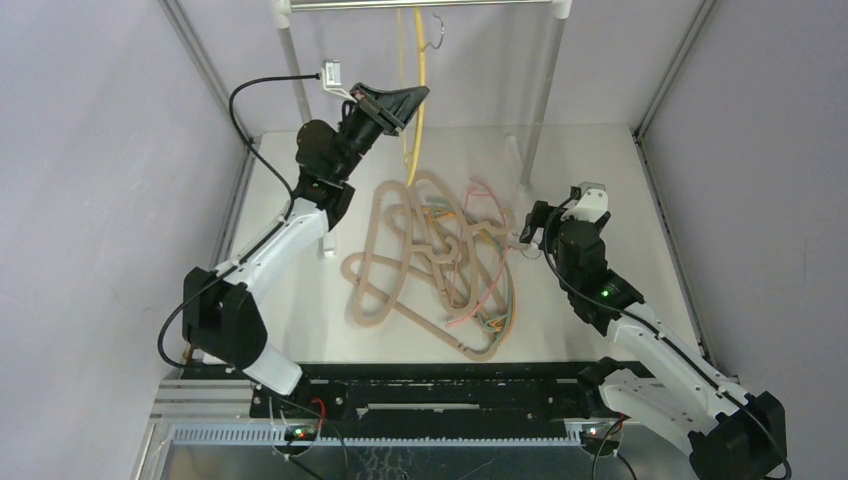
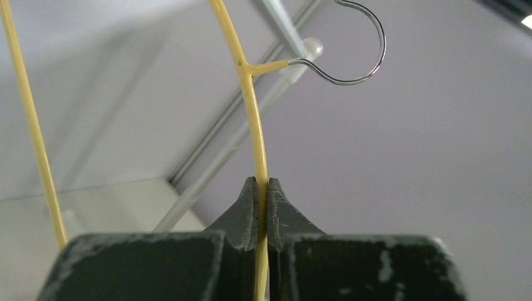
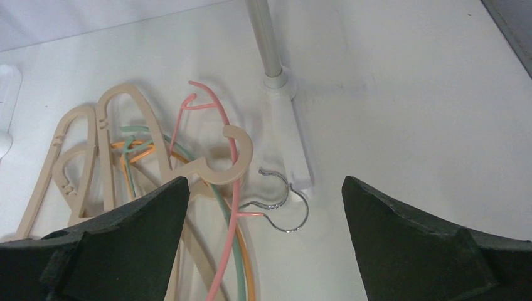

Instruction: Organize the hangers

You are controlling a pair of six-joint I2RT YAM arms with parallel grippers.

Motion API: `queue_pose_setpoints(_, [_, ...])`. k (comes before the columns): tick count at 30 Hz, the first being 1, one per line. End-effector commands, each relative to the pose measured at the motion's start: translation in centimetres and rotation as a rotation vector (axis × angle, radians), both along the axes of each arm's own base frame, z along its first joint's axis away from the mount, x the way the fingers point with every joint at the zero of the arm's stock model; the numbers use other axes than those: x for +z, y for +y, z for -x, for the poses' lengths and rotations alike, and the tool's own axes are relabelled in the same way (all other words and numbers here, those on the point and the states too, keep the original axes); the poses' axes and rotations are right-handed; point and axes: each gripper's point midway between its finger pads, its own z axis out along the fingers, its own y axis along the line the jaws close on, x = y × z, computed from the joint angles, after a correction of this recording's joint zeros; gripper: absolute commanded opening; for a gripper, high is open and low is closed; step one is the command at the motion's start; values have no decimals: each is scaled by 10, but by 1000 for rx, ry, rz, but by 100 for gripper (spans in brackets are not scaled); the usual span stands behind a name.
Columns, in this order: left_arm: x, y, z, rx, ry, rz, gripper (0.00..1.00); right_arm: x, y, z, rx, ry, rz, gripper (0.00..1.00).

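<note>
My left gripper [image 2: 262, 182] is shut on the thin yellow hanger [image 2: 251, 106], raised near the back of the table [image 1: 600, 180]. The hanger's metal hook [image 2: 370, 63] stands free in the air just below the rail [image 1: 420, 5]. In the top view the yellow hanger [image 1: 421, 90] hangs down past the left gripper [image 1: 405, 100]. A tangled pile of beige hangers [image 1: 400, 250] with pink, green and orange ones lies mid-table. My right gripper [image 3: 265, 182] is open, low over the pile's right edge, above a pink hanger [image 3: 233, 150] and two metal hooks [image 3: 295, 219]. It holds nothing.
The white-and-metal rail frame stands at the back, its right post [image 3: 266, 44] and white foot [image 3: 298, 150] just beyond the right gripper [image 1: 525, 235]. Grey walls close in both sides. A beige hanger's hook [image 3: 241, 169] overlaps the pink, green [image 3: 223, 207] and orange [image 3: 246, 263] ones.
</note>
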Motion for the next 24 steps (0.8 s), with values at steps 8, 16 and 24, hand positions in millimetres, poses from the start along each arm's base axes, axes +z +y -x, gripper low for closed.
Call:
queue_pose_setpoints(8, [79, 19, 11, -82, -144, 275, 0, 9, -6, -2, -8, -30, 4, 100])
queue_pose_setpoints(16, [80, 26, -9, -42, -101, 336, 0, 15, -14, -1, -13, -48, 2, 100])
queue_pose_setpoints(24, [72, 32, -37, 17, 9, 380, 0, 15, -15, -1, -12, -46, -5, 100])
